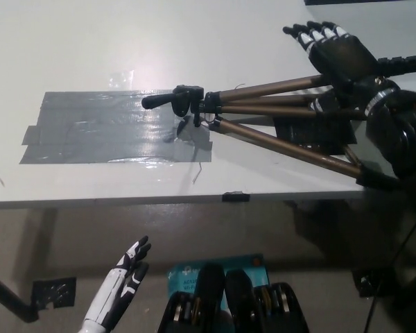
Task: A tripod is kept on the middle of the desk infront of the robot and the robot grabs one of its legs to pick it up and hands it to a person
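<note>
I see the right hand (331, 48) above the tripod (263, 111), fingers spread, holding nothing. The left hand (121, 284) hangs below the desk (194, 41), fingers apart.

Bronze-brown tripod (277, 111) legs with black head and feet, glossy grey tape patch (104, 128) on white desk (194, 41), black right hand (336, 52) with partly white fingers, white left hand (121, 281)

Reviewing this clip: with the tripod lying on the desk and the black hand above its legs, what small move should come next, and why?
Probably lower the right hand and close it round the uppermost leg of the tripod. The hand is open, fingers spread, above the legs and holding nothing, while the tripod lies flat on the desk. The left hand rests low, below the desk edge.
</note>
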`<state>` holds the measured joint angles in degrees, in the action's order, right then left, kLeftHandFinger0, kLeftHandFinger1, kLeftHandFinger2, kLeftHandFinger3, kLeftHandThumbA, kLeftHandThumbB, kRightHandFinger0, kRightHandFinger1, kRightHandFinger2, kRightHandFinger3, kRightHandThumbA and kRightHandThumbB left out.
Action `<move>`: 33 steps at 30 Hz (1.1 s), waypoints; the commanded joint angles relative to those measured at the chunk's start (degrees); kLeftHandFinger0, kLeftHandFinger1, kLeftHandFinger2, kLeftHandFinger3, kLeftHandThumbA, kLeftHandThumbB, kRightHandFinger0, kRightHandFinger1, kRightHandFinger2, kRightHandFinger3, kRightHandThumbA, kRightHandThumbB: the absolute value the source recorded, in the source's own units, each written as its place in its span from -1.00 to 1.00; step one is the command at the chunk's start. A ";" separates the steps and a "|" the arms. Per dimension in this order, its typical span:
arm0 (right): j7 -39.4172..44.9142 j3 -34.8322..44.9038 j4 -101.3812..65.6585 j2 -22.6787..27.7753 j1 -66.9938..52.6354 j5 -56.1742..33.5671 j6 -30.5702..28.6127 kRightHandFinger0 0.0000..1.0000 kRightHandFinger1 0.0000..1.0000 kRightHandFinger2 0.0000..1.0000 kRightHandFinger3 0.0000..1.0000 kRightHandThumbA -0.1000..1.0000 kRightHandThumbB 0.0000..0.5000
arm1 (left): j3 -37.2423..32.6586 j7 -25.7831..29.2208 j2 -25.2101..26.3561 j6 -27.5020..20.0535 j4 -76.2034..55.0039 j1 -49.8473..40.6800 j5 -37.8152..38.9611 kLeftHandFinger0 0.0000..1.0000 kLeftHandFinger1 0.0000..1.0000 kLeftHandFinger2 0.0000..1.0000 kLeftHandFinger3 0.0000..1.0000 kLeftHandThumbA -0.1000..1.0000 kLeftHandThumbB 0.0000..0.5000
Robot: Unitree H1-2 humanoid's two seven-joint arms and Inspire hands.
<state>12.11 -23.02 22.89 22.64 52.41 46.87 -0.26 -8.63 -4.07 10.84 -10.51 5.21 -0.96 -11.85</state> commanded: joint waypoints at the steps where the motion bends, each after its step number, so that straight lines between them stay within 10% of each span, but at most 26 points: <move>1: -2.52 -0.13 0.92 1.17 5.15 0.91 -3.11 1.00 1.00 1.00 1.00 1.00 1.00 | 0.35 -0.67 0.37 -1.60 -1.01 0.92 0.85 1.00 1.00 1.00 1.00 1.00 -0.24; 23: -14.93 -9.19 23.71 -1.49 10.70 6.96 -5.90 1.00 1.00 1.00 1.00 1.00 0.96 | 0.41 -1.32 0.62 -2.04 -0.70 2.20 1.04 1.00 1.00 1.00 1.00 1.00 -0.32; 24: -30.50 -10.18 26.84 -2.33 10.59 10.42 -6.64 1.00 0.99 1.00 1.00 0.22 0.58 | 0.41 -1.32 0.59 -1.36 -1.00 2.17 0.71 1.00 1.00 1.00 1.00 1.00 -0.26; 25: -36.26 -10.66 27.96 -2.52 10.73 11.62 -7.06 0.25 0.19 0.41 0.58 -0.32 0.13 | 0.40 -1.36 0.61 -1.17 -1.12 2.25 0.63 1.00 1.00 1.00 1.00 1.00 -0.27; 26: -39.02 -10.83 28.36 -2.54 10.85 12.06 -7.49 0.02 0.03 0.26 0.41 -0.52 0.05 | 0.40 -1.41 0.59 -1.14 -1.14 2.35 0.72 1.00 1.00 1.00 1.00 1.00 -0.27; 27: -45.80 -11.90 29.51 -2.64 11.33 13.73 -7.65 -0.95 -0.73 -0.34 -0.32 -0.98 0.07 | 0.39 -1.51 0.58 -1.09 -1.03 2.43 0.84 1.00 1.00 1.00 1.00 1.00 -0.25; 29: -51.91 -12.94 29.94 -2.79 12.11 15.40 -7.50 -1.00 -0.92 -0.31 -0.54 -1.00 0.06 | 0.31 -1.68 0.62 -0.81 -0.94 2.54 0.85 1.00 1.00 1.00 1.00 1.00 -0.21; 33: -55.22 -12.87 30.92 -3.22 13.14 14.92 -8.78 -1.00 -0.60 0.36 -0.02 -1.00 0.00 | 0.36 -1.76 0.56 -0.39 -0.81 2.97 0.98 1.00 1.00 1.00 1.00 1.00 -0.24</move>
<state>-7.12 -33.46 50.13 19.98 59.21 53.79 -5.32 -8.63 -4.78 10.86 -10.18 6.14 0.58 -11.88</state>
